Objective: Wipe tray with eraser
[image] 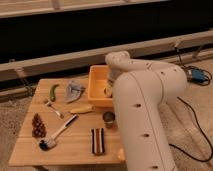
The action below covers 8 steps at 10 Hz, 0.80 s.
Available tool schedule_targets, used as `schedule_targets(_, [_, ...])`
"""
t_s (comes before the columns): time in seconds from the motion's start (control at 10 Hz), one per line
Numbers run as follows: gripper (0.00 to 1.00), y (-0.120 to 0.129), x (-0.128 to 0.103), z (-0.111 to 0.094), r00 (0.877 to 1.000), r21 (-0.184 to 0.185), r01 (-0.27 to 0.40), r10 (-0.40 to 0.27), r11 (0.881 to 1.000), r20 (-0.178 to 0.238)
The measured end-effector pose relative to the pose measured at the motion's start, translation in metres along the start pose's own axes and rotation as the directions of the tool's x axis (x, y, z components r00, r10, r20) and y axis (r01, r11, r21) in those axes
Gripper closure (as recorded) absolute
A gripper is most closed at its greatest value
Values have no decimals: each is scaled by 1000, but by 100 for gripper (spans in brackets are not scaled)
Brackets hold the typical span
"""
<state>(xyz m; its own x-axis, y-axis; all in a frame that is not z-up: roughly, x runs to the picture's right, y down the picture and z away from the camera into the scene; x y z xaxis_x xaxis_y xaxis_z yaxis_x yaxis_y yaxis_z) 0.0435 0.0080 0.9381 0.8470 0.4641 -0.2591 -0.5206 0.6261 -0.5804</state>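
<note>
A low wooden desk stands on a speckled floor before a long dark wall, with one white robot arm bulking over its right side. The pincer hangs inside the orange-yellow tray at the desk's far right; its jaws are shut, and whether anything sits between them cannot be told, since the arm blocks most of the tray's interior.

The teal eraser is nowhere in sight: it may be in the tray under the arm or in the pincer's grip, but that is only a guess. The risks, as judged from here: a wiping stroke pressed too hard could shove the light tray toward the desk's right edge, and a loosely held pad could slip free mid-stroke. The arm's elbow also hangs near the small dark cup, which a sweep could topple.

Counted outward from the pincer: one tray, one yellow corn-like piece just in front of it, one cup, one grey crumpled cloth, one green pepper-like piece, one fork, one brush, one dark striped block, one reddish-brown pine-cone shape.
</note>
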Motion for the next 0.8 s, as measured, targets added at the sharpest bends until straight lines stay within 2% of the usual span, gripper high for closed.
schedule_targets(0.2, [100, -6, 11, 3, 1000, -6, 5, -5, 1000, -7])
schedule_targets(0.5, [100, -29, 45, 7, 998, -6, -56, 56, 998, -14])
schedule_targets(0.6, [100, -40, 53, 8, 995, -1, -95, 95, 995, -13])
schedule_targets(0.8, [100, -65, 62, 5, 979, 28, -203, 203, 979, -2])
